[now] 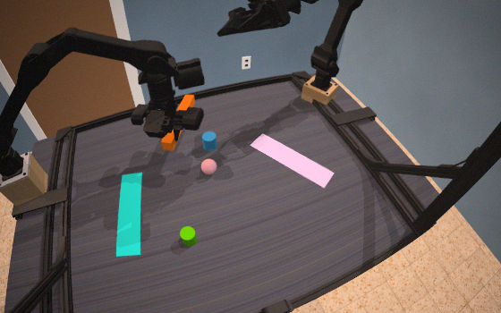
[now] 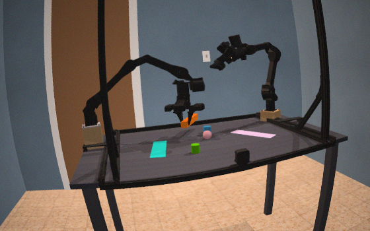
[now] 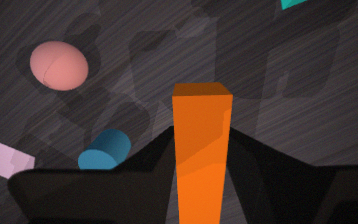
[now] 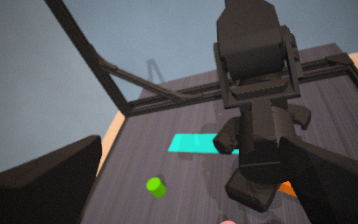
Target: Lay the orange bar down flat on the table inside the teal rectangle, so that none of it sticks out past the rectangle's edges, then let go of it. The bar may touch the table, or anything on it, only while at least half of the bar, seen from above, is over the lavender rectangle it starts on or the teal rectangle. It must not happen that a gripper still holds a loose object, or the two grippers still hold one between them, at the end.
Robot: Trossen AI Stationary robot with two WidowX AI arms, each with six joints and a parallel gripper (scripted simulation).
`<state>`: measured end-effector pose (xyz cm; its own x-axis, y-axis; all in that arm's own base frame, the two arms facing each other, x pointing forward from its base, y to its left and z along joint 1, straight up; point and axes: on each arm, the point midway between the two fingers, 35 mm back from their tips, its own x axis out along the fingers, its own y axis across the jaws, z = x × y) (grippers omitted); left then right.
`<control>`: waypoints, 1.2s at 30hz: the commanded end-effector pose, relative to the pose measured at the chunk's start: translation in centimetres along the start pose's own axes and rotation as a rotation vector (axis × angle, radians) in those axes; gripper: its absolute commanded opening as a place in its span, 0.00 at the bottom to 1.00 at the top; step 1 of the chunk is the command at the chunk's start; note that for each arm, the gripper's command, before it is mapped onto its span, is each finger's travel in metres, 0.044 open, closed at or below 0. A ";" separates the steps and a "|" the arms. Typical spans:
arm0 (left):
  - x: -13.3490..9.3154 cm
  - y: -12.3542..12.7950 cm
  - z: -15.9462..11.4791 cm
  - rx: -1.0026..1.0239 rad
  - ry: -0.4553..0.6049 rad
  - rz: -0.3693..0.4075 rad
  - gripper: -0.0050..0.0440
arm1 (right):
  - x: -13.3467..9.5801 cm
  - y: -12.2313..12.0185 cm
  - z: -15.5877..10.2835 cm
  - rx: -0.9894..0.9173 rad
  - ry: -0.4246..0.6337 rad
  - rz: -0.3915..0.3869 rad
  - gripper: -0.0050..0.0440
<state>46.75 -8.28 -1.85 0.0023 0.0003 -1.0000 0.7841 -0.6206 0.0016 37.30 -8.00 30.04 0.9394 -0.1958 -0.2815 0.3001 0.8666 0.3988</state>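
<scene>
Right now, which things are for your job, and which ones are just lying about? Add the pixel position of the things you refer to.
For the job:
- long orange bar (image 1: pixel 168 144) (image 2: pixel 184 124) (image 3: pixel 202 135) (image 4: pixel 287 189)
- flat teal rectangle (image 1: pixel 129 215) (image 2: pixel 158 149) (image 3: pixel 292 3) (image 4: pixel 192 142)
- flat lavender rectangle, where the bar starts (image 1: pixel 292 160) (image 2: pixel 253 134) (image 3: pixel 15 161)

Just lying about:
- blue cylinder (image 1: pixel 209 141) (image 2: pixel 207 128) (image 3: pixel 102 152)
- round pink ball (image 1: pixel 208 166) (image 2: pixel 207 134) (image 3: pixel 59 66) (image 4: pixel 228 222)
- short green cylinder (image 1: pixel 188 236) (image 2: pixel 195 148) (image 4: pixel 156 187)

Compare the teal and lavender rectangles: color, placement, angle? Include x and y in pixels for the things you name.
Color: the teal rectangle (image 1: pixel 129 219) (image 2: pixel 158 149) (image 3: pixel 291 3) (image 4: pixel 192 143) is blue-green, the lavender rectangle (image 1: pixel 292 161) (image 2: pixel 254 134) (image 3: pixel 15 161) pale pinkish purple.
Placement, top view: teal sits left, lavender right.
Angle, top view: teal runs nearly straight up and down, lavender slants down to the right.
Shared: both are long, narrow and flat on the table, with no orange bar (image 1: pixel 168 144) (image 2: pixel 184 124) (image 3: pixel 201 130) (image 4: pixel 287 189) resting on either.
</scene>
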 end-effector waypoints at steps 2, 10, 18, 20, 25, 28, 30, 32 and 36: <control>0.0 0.0 0.0 0.003 -0.002 -0.002 0.10 | -2.8 2.7 -1.0 -0.178 -0.093 0.113 1.00; 0.0 0.0 0.0 0.003 -0.002 -0.002 0.10 | -5.9 5.1 -2.0 -0.362 -0.216 0.225 1.00; 0.0 0.0 0.0 0.003 -0.002 -0.002 0.10 | -7.6 6.1 -2.7 -0.447 -0.285 0.274 1.00; 0.0 0.0 0.1 0.002 -0.002 -0.002 0.10 | -7.6 6.1 -2.7 -0.447 -0.285 0.274 1.00; 0.0 0.4 1.7 -0.016 -0.002 -0.002 0.10 | -7.6 6.1 -2.7 -0.447 -0.285 0.274 1.00; -0.1 0.8 3.8 -0.040 -0.002 -0.002 0.10 | -7.6 6.1 -2.7 -0.447 -0.285 0.274 1.00; -0.2 1.0 5.2 -0.055 -0.002 -0.002 0.10 | -7.6 6.1 -2.7 -0.447 -0.285 0.274 1.00; -0.2 1.1 6.6 -0.071 -0.002 -0.002 0.10 | -7.6 6.1 -2.7 -0.447 -0.285 0.274 1.00; -0.3 1.2 9.4 -0.103 -0.002 -0.002 0.10 | -7.6 6.1 -2.7 -0.447 -0.285 0.274 1.00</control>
<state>42.93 -14.24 -2.96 -0.0304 0.0103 -0.9995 0.8282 -0.5596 -0.0310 31.60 0.03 32.35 0.9988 0.0028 0.0488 -0.0030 1.0000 0.0024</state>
